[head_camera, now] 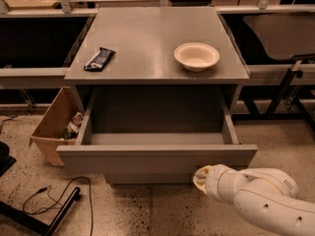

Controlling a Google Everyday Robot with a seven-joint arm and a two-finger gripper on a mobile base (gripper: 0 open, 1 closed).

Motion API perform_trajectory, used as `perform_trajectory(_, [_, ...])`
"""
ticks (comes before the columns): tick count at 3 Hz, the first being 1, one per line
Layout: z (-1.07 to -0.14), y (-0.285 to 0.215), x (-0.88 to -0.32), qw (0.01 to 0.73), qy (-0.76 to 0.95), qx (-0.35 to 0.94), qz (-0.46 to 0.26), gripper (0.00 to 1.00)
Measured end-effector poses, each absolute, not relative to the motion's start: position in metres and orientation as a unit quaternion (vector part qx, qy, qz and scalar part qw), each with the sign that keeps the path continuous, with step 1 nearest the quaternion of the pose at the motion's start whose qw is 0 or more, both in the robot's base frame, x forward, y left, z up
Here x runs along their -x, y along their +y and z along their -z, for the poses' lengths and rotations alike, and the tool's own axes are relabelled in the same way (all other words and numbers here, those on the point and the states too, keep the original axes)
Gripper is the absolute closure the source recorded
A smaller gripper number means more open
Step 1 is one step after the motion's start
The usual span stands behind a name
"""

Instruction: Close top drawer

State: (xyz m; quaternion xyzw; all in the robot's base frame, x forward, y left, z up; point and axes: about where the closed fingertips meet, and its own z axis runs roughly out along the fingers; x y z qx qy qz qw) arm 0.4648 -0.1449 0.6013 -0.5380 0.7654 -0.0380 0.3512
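Our gripper (202, 178) sits low in front of the cabinet, at the lower edge of the drawer's front panel and toward that panel's right end. We cannot tell whether it touches the panel or stops just short, but it is shut.

The top drawer (142, 159) lies directly ahead of the gripper and spreads away to its left. It is drawn well out of the cabinet, with its floor and both side walls in plain sight. We judge the closing far from done. Most of the travel is left, and the front panel must go back until it sits flush under the worktop (147, 38).

Beyond and above the gripper, on that worktop, stands a white bowl (196, 56), and farther left lies a dark snack wrapper (99, 58). Neither is in the drawer's way. A cardboard box (51, 127) stands on the floor well to the gripper's left, beside the cabinet.
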Motion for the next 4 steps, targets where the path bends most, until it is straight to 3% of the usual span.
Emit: perform_trajectory(4, [-0.59, -0.148, -0.541, 0.386, 0.731, 0.56, 0.057, 1.0])
